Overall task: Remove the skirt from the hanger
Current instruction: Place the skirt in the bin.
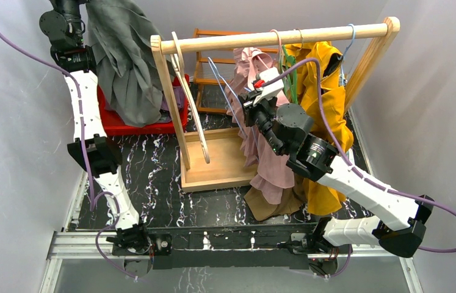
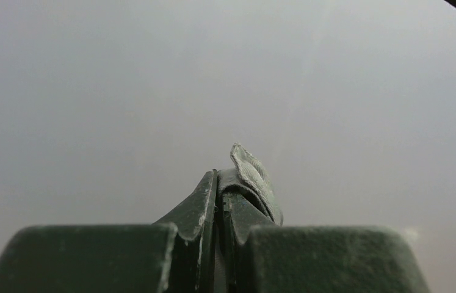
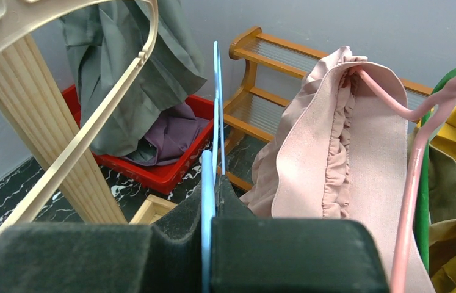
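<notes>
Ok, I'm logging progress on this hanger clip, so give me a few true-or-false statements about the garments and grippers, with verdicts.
1. The left gripper is shut on the grey skirt. True.
2. The right gripper is open and empty. False: it is shut on the bare light blue hanger.
3. The grey skirt hangs over the red bin. True.
4. The pink skirt lies in the red bin. False: it hangs on the pink hanger at the wooden rack.
</notes>
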`<state>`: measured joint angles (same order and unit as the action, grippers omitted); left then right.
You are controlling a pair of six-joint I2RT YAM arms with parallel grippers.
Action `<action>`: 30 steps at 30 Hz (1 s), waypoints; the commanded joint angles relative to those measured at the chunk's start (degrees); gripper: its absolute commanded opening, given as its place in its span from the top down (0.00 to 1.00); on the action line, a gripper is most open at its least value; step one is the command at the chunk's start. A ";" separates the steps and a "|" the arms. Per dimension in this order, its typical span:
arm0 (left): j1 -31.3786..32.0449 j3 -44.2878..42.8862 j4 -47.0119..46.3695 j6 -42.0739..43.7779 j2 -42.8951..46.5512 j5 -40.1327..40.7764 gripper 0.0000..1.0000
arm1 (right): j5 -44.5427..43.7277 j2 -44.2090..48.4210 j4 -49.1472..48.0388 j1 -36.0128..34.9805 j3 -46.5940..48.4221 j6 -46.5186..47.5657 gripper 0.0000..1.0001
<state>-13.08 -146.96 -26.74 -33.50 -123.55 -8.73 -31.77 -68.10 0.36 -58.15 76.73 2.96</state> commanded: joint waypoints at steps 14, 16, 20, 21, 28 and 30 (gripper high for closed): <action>-3.05 20.82 -8.81 -6.13 3.03 -7.65 1.00 | -0.51 0.85 -2.99 -0.05 2.69 -0.06 1.00; -3.26 24.58 -9.15 -6.01 4.90 -8.12 1.00 | -0.65 1.06 -3.22 -0.03 2.24 0.00 1.00; -3.72 32.12 -7.52 -3.87 10.16 -9.44 1.00 | -0.55 1.66 -4.23 -0.05 1.39 -0.05 1.00; -3.97 36.13 -8.28 -3.51 12.54 -9.43 1.00 | -0.53 1.92 -4.39 -0.11 1.09 -0.18 1.00; -5.11 60.11 -3.47 -0.38 24.89 -6.38 1.00 | 0.93 2.85 -5.11 -0.02 -0.44 -1.90 1.00; -5.11 62.92 -1.75 -0.15 24.62 -7.75 1.00 | 1.37 3.05 -5.17 0.01 -0.85 -2.48 1.00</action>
<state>-17.74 -88.25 -28.97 -35.92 -102.87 -15.66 -31.20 -67.16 -0.16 -58.15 76.05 2.11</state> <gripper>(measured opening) 0.018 0.054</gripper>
